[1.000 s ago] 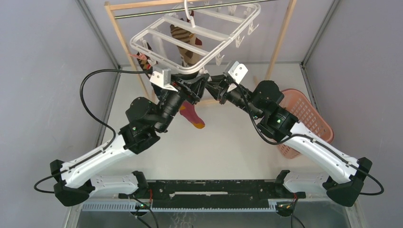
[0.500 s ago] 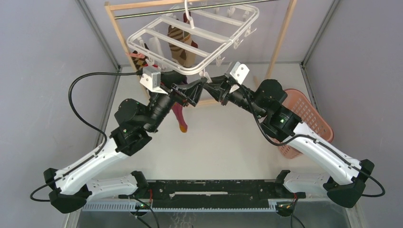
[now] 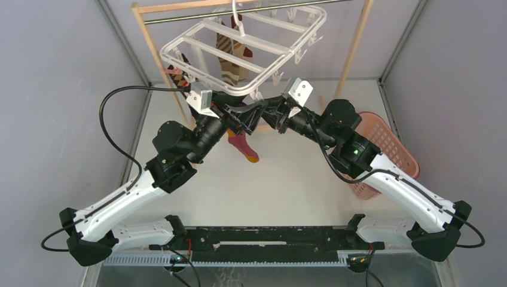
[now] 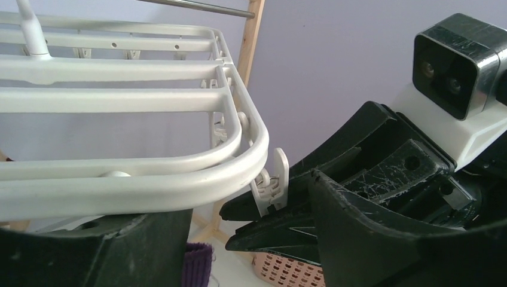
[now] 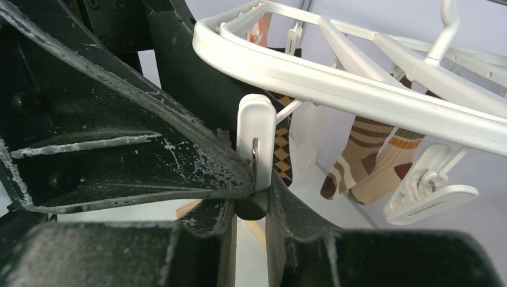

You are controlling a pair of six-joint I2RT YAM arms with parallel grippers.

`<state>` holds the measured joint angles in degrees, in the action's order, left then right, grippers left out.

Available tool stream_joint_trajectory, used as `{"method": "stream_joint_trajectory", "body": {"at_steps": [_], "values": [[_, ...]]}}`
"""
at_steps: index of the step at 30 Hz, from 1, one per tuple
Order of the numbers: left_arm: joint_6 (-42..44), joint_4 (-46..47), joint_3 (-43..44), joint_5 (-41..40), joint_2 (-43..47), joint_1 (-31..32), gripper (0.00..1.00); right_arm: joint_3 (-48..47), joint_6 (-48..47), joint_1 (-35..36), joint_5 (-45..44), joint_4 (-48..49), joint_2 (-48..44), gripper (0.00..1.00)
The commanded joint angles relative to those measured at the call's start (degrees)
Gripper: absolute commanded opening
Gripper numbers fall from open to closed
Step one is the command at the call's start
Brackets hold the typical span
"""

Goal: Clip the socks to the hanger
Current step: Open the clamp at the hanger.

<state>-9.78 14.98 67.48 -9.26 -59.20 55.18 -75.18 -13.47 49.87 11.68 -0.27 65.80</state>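
Lilac-grey walls box in a pale table (image 3: 287, 179), and over its far end the white hanger (image 5: 335, 84) hangs by its hook from a wooden rack (image 3: 152, 48).

Part of the job looks done. A striped sock (image 5: 362, 149) and an argyle sock (image 5: 282, 160) hang pegged under the frame, beyond the right gripper's tips. A third patterned sock (image 3: 175, 70) hangs at the frame's edge, out past the left gripper (image 3: 242, 116).

The current step is the next peg. The right gripper (image 3: 263, 110) is clamped on the lower end of a white clip (image 5: 257, 128) that dangles from the hanger's near rim directly above it. I cannot tell whether the clip's mouth has been squeezed open.

The left gripper sits just beside it, tip to tip, with a pinkish red sock (image 3: 243, 147) hanging straight below. From its wrist view the jaws stand apart, with a purple cuff against one finger. I cannot tell whether it truly pinches the sock.

By my judgement that sock is not yet clipped. Its cuff must be brought up into the clip. Several clips above the right gripper hang bare, and whether more socks wait in the pink basket (image 3: 391, 140) behind that arm I cannot make out.
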Motion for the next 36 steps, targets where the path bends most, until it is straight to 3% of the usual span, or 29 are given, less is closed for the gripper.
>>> {"method": "stream_joint_trajectory", "body": {"at_steps": [1,10,18,23,28,31,32,34,36], "values": [[-0.59,4.91,1.16,-0.29,0.4,-0.42,0.71,-1.9,-0.49,1.26,1.96,-2.03,-0.15,0.0],[-2.4,7.26,-0.78,-2.08,2.69,-0.42,0.71,-1.38,-0.6,1.57,1.24,-2.07,0.19,0.0],[-3.13,6.34,-0.35,-1.13,1.53,-0.41,0.64,-1.38,-0.87,1.98,1.06,-2.14,0.02,0.0],[-3.79,4.94,0.75,0.25,0.2,-0.42,0.69,-1.38,-1.07,2.0,0.8,-2.28,0.03,0.0],[-4.27,5.02,0.56,-0.02,-0.09,-0.42,0.64,-1.31,-1.1,1.99,0.83,-2.45,0.07,0.0],[-4.41,5.55,-0.07,-0.52,0.36,-0.42,0.5,-1.11,-1.01,2.06,0.96,-2.19,-0.06,0.0],[-4.5,5.7,-0.21,-0.77,0.46,-0.42,0.39,-1.04,-1.03,2.07,1.03,-2.19,-0.06,0.0],[-4.61,5.69,-0.29,-0.89,0.78,-0.42,0.08,-0.98,-1.02,2.13,1.06,-2.1,-0.06,0.0],[-4.8,5.54,-0.1,-0.45,0.71,-0.42,0.0,-0.85,-0.9,2.16,0.98,-2.01,-0.01,0.0]]}}
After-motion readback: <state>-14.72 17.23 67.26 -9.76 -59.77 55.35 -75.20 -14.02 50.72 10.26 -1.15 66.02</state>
